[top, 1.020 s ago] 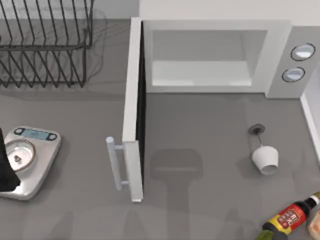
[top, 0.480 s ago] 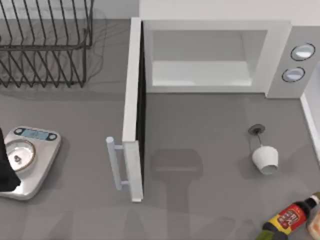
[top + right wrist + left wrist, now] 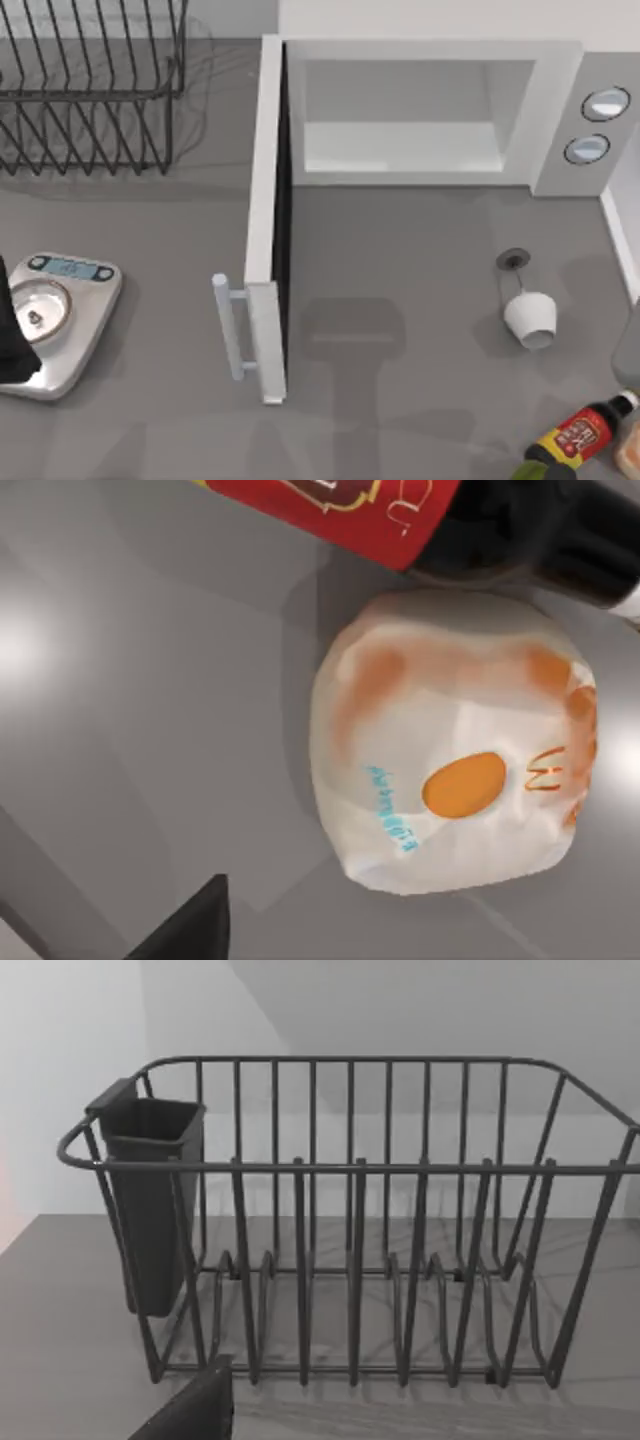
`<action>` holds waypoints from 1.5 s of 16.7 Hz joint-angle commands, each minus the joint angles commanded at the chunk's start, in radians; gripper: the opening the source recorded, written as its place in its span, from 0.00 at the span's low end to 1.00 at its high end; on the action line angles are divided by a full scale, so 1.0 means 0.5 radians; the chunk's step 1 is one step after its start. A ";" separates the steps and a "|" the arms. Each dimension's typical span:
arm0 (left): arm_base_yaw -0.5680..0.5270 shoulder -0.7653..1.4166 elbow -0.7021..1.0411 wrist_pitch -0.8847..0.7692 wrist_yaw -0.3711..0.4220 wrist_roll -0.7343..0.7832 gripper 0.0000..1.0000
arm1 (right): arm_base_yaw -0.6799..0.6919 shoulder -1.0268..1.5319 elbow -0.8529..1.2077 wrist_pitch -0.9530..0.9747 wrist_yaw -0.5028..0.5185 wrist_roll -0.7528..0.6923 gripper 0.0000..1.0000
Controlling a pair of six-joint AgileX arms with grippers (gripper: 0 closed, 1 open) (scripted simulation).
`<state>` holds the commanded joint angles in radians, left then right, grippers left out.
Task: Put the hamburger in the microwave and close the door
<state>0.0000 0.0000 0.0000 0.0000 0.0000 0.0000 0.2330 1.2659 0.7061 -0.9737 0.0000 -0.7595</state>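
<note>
The hamburger (image 3: 455, 780), a pale wrapped bun with an orange spot, lies on the grey table right under my right wrist camera. A dark part of my right gripper (image 3: 190, 925) hangs above the table beside it, apart from it. From above, the hamburger (image 3: 631, 450) peeks in at the table's front right corner. The microwave (image 3: 430, 110) stands at the back with its cavity showing. Its door (image 3: 266, 230) is swung wide toward the front, bar handle (image 3: 228, 325) on its left side. My left arm (image 3: 10, 340) is parked at the far left.
A red-labelled dark bottle (image 3: 578, 438) lies against the hamburger's left side. A white cup (image 3: 530, 318) lies tipped over at right. A silver kitchen scale (image 3: 55, 320) sits at left, and a wire dish rack (image 3: 350, 1230) stands at the back left.
A grey shape has come in at the top view's right edge, beside the white cup. The door, cup, bottle and left arm have not moved.
</note>
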 joint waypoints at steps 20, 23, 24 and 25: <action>0.000 0.000 0.000 0.000 0.000 0.000 1.00 | -0.025 0.435 -0.350 0.718 0.002 -0.068 1.00; 0.000 0.000 0.000 0.000 0.000 0.000 1.00 | 0.019 0.474 -0.380 0.781 -0.001 -0.024 1.00; 0.000 0.000 0.000 0.000 0.000 0.000 1.00 | 0.019 0.474 -0.380 0.781 -0.001 -0.024 1.00; 0.000 0.000 0.000 0.000 0.000 0.000 1.00 | 0.019 0.474 -0.380 0.781 -0.001 -0.024 1.00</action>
<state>0.0000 0.0000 0.0000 0.0000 0.0000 0.0000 0.2426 1.5028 0.5159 -0.5830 -0.0006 -0.7713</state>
